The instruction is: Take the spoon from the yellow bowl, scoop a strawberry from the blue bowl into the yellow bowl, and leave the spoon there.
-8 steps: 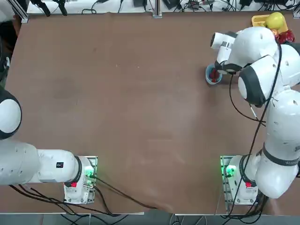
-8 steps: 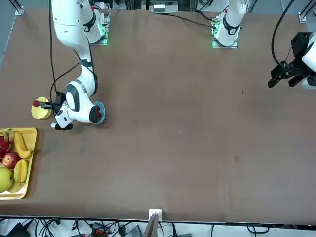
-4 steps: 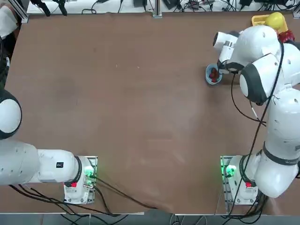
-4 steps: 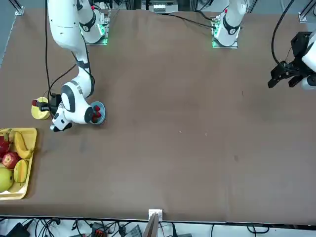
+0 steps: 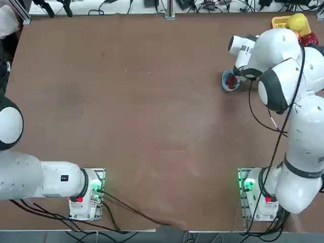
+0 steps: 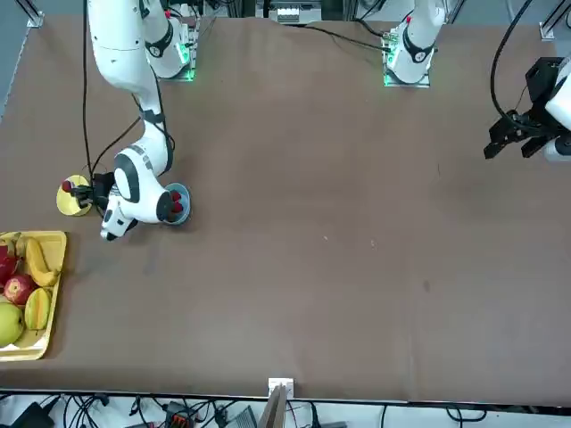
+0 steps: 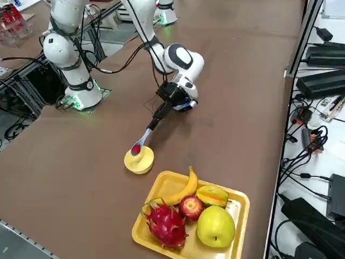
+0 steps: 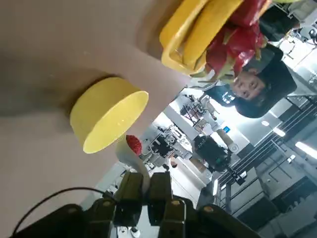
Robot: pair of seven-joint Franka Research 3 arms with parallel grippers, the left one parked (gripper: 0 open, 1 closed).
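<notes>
A: Right side view, and starting at the left, here's the yellow bowl (image 7: 139,164), upright on the table (image 7: 86,178)! The strawberry (image 7: 136,149) shows against its mouth. Is that thing over the rim?

B: I'd say it's over the bowl, or very nearly, but the gap in height I can't call. It's riding in the spoon (image 7: 142,140), whose long axis slants down, and look, that runs almost straight on from the end effector (image 7: 150,127)!

A: And the end effector, next along?

B: Pressed together on the spoon's handle, right arm (image 7: 184,62) doing the carrying. From there the yellow bowl lies low and out to the robot's own right, just past the tips. That's the relation that counts: a roll of the wrist should tip the fruit in, while a roll too soon could drop it over the rim.

A: The arm's pose?

B: Elbow high, forearm coming down, wrist bent, hand reaching outward! And over in the front view, right of the yellow bowl, sits the blue bowl (image 6: 185,214) with more strawberries (image 6: 176,207).
</notes>
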